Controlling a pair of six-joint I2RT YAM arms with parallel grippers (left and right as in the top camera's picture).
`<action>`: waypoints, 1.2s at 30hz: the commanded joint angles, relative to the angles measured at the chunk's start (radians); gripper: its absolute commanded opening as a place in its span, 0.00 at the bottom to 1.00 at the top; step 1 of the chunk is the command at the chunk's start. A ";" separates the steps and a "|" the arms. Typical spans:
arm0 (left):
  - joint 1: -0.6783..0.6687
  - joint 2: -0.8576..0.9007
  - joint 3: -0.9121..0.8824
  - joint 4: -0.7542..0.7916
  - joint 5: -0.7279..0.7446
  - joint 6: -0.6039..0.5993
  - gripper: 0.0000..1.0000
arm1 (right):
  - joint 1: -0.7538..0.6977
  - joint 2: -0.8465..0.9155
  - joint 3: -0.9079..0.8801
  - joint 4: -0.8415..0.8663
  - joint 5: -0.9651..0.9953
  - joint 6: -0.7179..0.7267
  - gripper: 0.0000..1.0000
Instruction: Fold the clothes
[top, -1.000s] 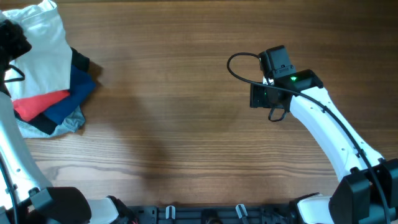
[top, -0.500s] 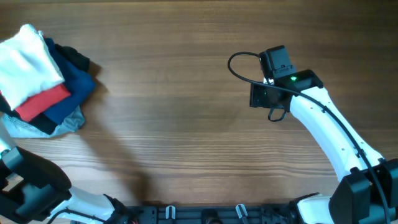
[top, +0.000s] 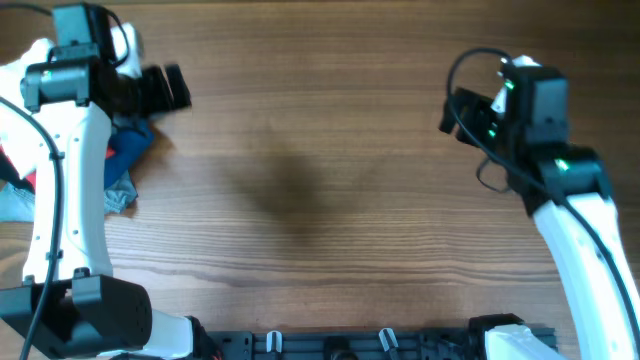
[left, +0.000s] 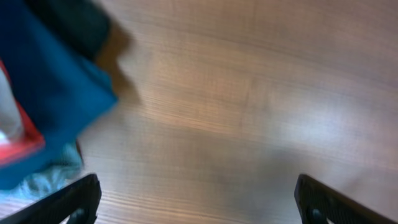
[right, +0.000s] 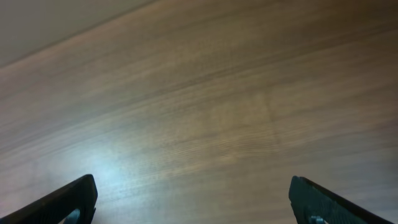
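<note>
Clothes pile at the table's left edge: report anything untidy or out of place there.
The pile is an uneven stack: the blue garment juts out over the table, a red layer shows beside it, and pale blue cloth lies crumpled at the bottom. Nothing looks spilled or damaged.

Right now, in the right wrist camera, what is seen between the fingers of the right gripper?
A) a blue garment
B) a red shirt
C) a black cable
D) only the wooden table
D: the right gripper is open, and only the wooden table shows between its fingers; the pile of garments lies at the left edge in the overhead view.
</note>
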 joint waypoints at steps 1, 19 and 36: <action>-0.005 -0.105 -0.010 -0.135 -0.005 0.018 1.00 | -0.005 -0.187 0.000 -0.082 -0.016 -0.078 1.00; -0.088 -1.095 -0.522 0.000 0.001 -0.031 1.00 | -0.004 -0.686 -0.225 -0.256 0.149 0.172 0.99; -0.088 -1.095 -0.522 -0.055 0.001 -0.031 1.00 | -0.004 -1.188 -0.825 0.397 0.026 -0.101 1.00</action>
